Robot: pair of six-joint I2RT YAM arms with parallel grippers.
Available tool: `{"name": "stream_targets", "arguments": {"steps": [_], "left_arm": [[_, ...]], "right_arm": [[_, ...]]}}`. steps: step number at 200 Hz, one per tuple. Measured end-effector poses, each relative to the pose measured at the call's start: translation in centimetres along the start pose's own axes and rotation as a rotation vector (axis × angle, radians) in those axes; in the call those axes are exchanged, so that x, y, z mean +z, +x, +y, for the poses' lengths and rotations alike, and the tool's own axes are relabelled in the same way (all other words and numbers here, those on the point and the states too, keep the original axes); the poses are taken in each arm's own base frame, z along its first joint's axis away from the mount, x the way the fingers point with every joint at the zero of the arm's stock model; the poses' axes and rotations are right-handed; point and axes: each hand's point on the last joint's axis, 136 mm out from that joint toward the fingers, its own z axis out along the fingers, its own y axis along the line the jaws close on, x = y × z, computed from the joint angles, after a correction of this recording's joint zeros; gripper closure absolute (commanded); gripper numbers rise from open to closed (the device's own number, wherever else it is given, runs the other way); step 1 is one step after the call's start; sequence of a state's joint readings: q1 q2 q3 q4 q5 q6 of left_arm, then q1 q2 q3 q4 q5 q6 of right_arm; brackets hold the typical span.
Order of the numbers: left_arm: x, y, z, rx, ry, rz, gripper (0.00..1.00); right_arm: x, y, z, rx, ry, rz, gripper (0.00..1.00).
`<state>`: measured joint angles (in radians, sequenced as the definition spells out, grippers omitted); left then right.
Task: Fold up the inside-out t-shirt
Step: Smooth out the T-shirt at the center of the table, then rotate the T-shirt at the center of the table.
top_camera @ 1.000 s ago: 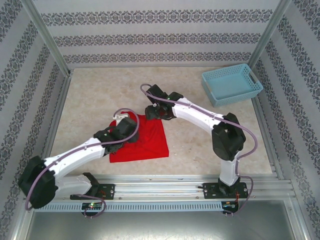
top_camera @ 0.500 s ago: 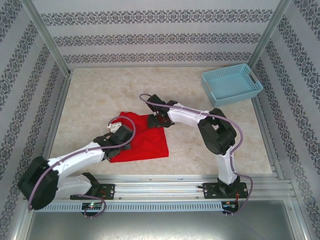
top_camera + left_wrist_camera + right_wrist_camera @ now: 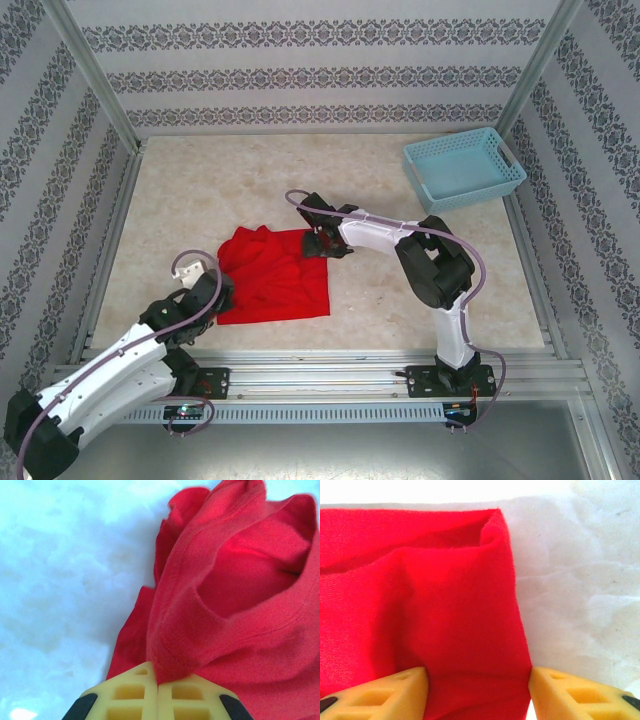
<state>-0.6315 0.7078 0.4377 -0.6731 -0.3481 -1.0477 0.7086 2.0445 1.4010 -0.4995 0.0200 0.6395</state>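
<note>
The inside-out t-shirt (image 3: 278, 278) lies as a bright red, partly bunched heap on the table's near middle. My left gripper (image 3: 216, 292) is at its left edge, and in the left wrist view its yellow fingers (image 3: 125, 697) are shut on a pinched fold of the t-shirt (image 3: 235, 610). That fold rises in a ridge away from the jaws. My right gripper (image 3: 320, 244) is low over the shirt's far right corner. Its jaws (image 3: 477, 692) stand open astride the flat t-shirt (image 3: 425, 605), one finger (image 3: 385, 695) over cloth and the other off its right hem over the table.
A light blue plastic basket (image 3: 463, 168) stands at the far right corner. Patterned walls and metal posts enclose the beige table (image 3: 200, 190). A metal rail (image 3: 330, 365) runs along the near edge by the arm bases.
My left gripper shut on the shirt's left edge and pulled back toward the near left, bunching the cloth. My right gripper came down onto the far right corner.
</note>
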Motion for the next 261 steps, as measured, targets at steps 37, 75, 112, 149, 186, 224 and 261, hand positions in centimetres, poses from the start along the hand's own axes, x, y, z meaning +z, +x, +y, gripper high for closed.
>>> {"name": "stream_targets", "arguments": {"steps": [37, 75, 112, 149, 186, 224, 261], "left_arm": [[2.8, 4.0, 2.7, 0.031, -0.152, 0.14, 0.96], [4.7, 3.6, 1.0, 0.063, -0.179, 0.154, 0.9], [7.4, 2.1, -4.1, 0.189, -0.135, 0.187, 0.8], [8.9, -0.6, -9.7, 0.307, -0.081, 0.176, 0.52], [5.7, -4.0, -10.2, 0.32, -0.04, 0.053, 0.36], [3.2, -4.0, -11.0, 0.318, 0.066, 0.039, 0.33], [5.3, 0.8, -11.8, 0.427, 0.059, 0.169, 0.4]], "right_arm": [[-0.3, 0.4, -1.2, 0.041, 0.031, -0.021, 0.51], [-1.4, 2.1, -5.0, 0.145, 0.067, -0.037, 0.57], [-3.5, 5.3, -9.3, 0.218, 0.125, -0.036, 0.58], [-7.5, 5.7, -10.4, 0.23, 0.112, -0.124, 0.55], [-9.5, 3.4, -8.8, 0.168, 0.038, -0.196, 0.5], [-7.1, 0.7, -8.1, 0.154, 0.002, -0.155, 0.5], [-4.9, 0.1, -8.1, 0.146, -0.008, -0.101, 0.49]]}}
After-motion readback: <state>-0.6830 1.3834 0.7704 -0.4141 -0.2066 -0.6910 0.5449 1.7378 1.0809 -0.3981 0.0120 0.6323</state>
